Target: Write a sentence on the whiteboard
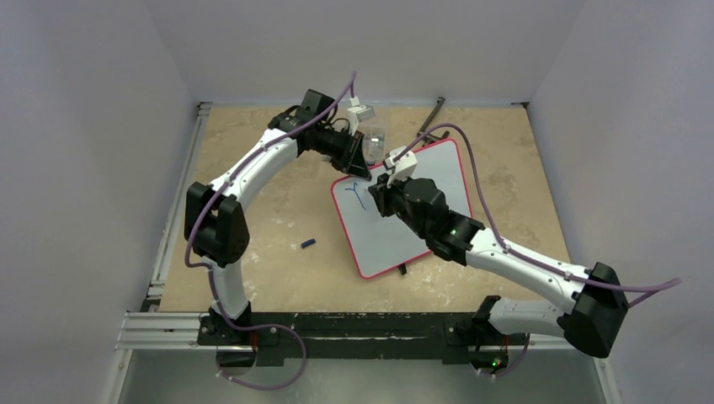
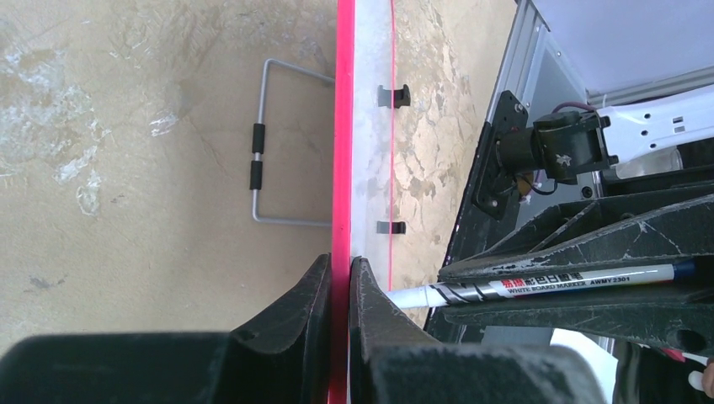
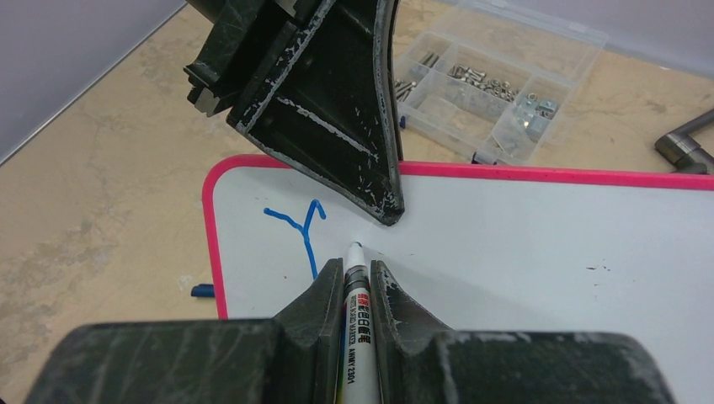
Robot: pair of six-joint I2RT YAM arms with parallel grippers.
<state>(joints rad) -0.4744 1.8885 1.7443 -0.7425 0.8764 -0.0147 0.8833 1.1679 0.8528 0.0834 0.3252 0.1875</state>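
Leftmost, the left tool (image 2: 339,263) clenches the red frame of the whiteboard (image 1: 383,240) held tilted above the table (image 1: 278,210). A blue Y (image 3: 305,227) sits near the whiteboard's corner; just right of it, the right tool (image 3: 354,264) grasps a marker (image 3: 359,320), tip at the whiteboard.

Your left arm (image 1: 244,172) rises from its near-left base, folds at the elbow and reaches far and to the right. Your left gripper (image 2: 339,263) stands edge-on, with both fingers pinched tight on the rim of the board (image 2: 343,126). Your right arm (image 1: 522,265) stretches from the near-right base out to the left, wrist pitched downward, and your right gripper (image 3: 356,269) is clamped on a marker (image 3: 357,307), just on the near side of the left gripper.
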